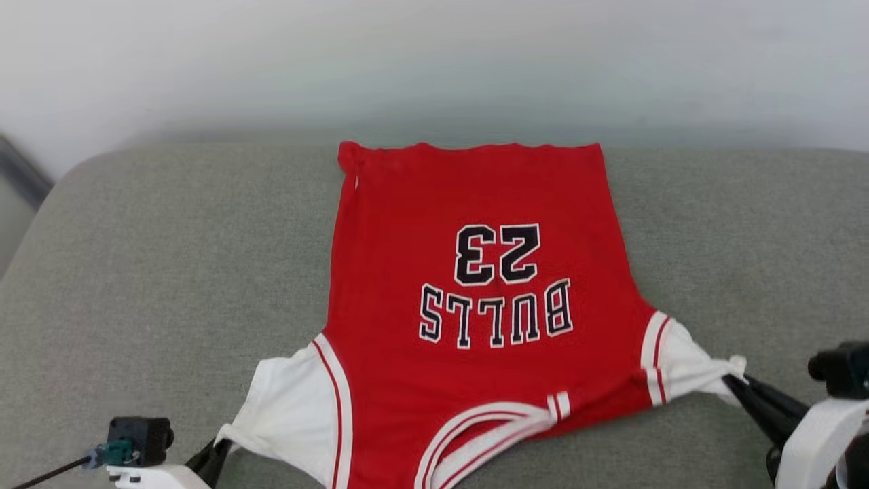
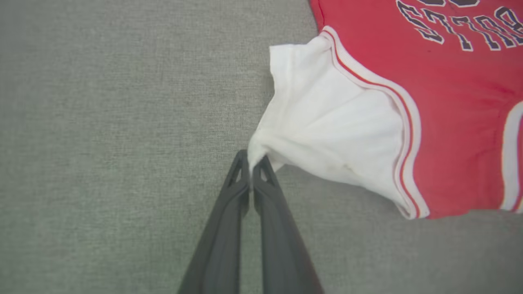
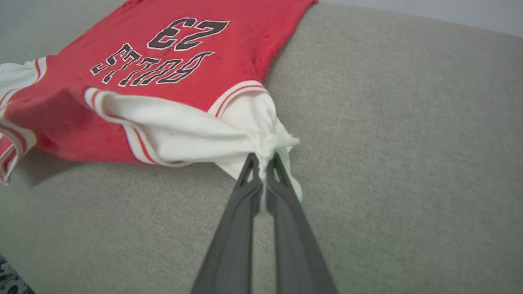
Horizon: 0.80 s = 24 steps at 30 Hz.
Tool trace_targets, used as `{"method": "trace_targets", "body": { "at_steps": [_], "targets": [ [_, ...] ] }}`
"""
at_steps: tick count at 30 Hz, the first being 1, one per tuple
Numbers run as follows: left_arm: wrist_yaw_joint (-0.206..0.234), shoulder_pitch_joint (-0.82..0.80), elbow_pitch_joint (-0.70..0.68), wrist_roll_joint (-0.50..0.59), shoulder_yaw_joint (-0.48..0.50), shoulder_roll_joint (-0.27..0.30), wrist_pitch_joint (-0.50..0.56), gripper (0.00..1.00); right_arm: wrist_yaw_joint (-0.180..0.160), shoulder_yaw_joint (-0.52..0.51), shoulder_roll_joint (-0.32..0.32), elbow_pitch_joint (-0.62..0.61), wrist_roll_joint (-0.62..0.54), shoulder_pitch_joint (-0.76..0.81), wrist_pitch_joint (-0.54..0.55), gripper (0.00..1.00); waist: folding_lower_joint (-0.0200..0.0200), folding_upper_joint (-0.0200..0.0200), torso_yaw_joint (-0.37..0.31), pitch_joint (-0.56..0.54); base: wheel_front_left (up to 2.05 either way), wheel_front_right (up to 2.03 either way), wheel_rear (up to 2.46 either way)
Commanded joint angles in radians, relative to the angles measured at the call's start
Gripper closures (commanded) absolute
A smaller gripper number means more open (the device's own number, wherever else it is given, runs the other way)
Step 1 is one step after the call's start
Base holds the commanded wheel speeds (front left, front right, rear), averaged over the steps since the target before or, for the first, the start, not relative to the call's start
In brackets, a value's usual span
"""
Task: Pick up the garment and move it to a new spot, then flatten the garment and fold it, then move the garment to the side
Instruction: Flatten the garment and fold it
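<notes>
Pinching thin garment [image 1: 475, 204] sleeves (bunched), left hand [image 2: 250, 157], right hand [image 3: 263, 157]

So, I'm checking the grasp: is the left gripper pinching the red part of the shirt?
No, the left gripper is shut on the corner of the white sleeve of the garment, not the red fabric.
</notes>
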Motion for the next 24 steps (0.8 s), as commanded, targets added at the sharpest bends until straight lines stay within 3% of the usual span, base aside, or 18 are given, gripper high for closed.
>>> {"method": "trace_targets", "body": {
  "at_steps": [1,8,15,16,17,24],
  "targets": [
    [0.014,0.024,-0.011,-0.006,0.004,0.008,0.001,1.0,-0.001,0.006,-0.017,-0.015,-0.009,0.044,-0.011,1.0,0.0004,0.0,-0.008,-0.022,0.0,0.0,0.0],
    [0.029,0.126,-0.039,-0.039,-0.017,0.008,0.034,1.0,-0.001,0.012,-0.06,-0.056,0.014,0.19,0.002,1.0,0.0004,0.0,-0.017,-0.061,0.0,0.0,0.0],
    [0.028,0.146,-0.057,-0.047,-0.028,0.007,0.042,1.0,-0.001,0.01,-0.081,-0.063,0.031,0.237,0.04,1.0,0.0004,0.0,-0.014,-0.065,0.0,0.0,0.0],
    [0.027,0.143,-0.062,-0.05,-0.026,0.003,0.04,1.0,-0.001,0.01,-0.086,-0.072,0.026,0.232,0.04,0.84,0.0004,0.0,-0.012,-0.063,0.0,0.0,0.0],
    [0.026,0.139,-0.068,-0.055,-0.023,0.0,0.039,1.0,-0.001,0.005,-0.088,-0.08,0.03,0.224,0.039,0.0,0.0004,0.0,-0.009,-0.061,0.0,0.0,0.0],
    [-0.006,0.121,-0.173,-0.099,-0.036,0.008,0.099,1.0,-0.001,-0.022,-0.13,-0.135,0.085,0.175,0.146,0.0,0.0004,0.0,0.023,-0.027,0.0,0.0,0.0]
  ]
}}
